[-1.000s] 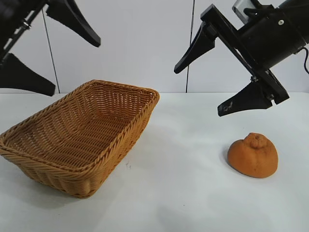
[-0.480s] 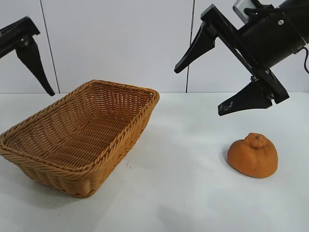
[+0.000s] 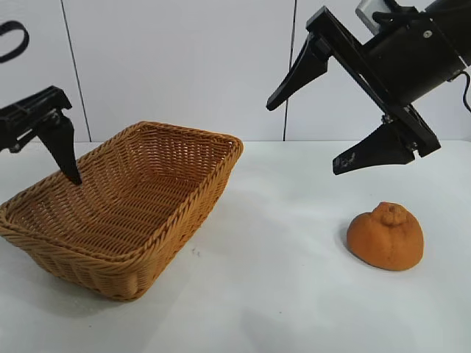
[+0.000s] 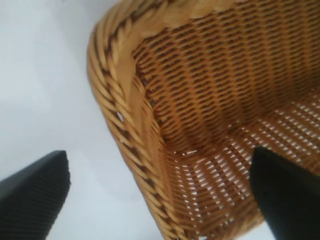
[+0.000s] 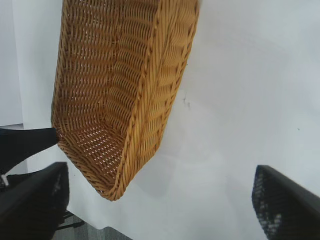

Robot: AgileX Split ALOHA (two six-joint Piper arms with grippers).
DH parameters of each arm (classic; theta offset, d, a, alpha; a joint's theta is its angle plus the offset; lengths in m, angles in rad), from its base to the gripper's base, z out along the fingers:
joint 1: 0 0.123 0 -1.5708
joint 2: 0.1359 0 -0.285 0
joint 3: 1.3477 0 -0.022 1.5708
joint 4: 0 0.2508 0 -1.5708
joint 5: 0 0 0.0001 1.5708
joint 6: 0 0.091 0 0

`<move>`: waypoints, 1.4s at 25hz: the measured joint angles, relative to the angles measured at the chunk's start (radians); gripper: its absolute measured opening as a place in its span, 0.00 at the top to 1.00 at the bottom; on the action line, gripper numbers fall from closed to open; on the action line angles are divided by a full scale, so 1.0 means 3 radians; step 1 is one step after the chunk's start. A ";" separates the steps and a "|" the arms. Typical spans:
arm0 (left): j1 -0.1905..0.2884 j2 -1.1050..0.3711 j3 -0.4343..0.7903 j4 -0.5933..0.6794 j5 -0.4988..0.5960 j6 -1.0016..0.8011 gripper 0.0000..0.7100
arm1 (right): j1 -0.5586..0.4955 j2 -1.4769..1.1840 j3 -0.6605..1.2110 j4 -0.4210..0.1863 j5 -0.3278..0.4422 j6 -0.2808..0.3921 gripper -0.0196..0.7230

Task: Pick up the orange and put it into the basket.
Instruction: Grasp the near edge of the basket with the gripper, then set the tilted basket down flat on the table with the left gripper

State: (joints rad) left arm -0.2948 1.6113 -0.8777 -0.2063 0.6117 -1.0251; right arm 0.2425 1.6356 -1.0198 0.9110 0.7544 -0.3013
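Observation:
The orange [image 3: 385,237] sits on the white table at the right, knobby bump up, untouched. The wicker basket [image 3: 125,213] stands at the left and holds nothing; it also shows in the left wrist view [image 4: 210,95] and the right wrist view [image 5: 125,75]. My right gripper [image 3: 302,138] hangs wide open and empty above the table, up and to the left of the orange; the orange is out of its wrist view. My left gripper [image 4: 160,195] is open and empty, low over the basket's far-left corner, one finger [image 3: 65,151] over the rim.
White table [image 3: 280,294] with a white panelled wall behind. In the right wrist view the table's edge [image 5: 115,227] runs just past the basket's end. Bare table lies between the basket and the orange.
My left gripper has come down from the upper left to the basket's far-left rim. The right arm, the orange and the basket have not moved.

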 joint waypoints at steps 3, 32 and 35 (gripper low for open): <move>0.0000 0.0248 0.0005 0.0000 -0.0107 -0.0007 0.02 | 0.0000 0.0000 0.0000 0.0000 0.0000 0.0000 0.06; 0.0000 0.0539 -0.0146 -0.0162 -0.0334 -0.0328 0.87 | 0.0000 0.0000 0.0000 -0.0011 -0.0013 0.0000 0.06; 0.0004 0.0518 -0.0291 -0.0159 -0.0235 -0.0308 0.87 | 0.0000 0.0000 0.0000 -0.0013 -0.0013 0.0000 0.06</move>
State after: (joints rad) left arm -0.2936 1.7667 -0.9651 -0.2539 0.5410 -1.1176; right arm 0.2425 1.6356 -1.0198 0.9071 0.7505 -0.3013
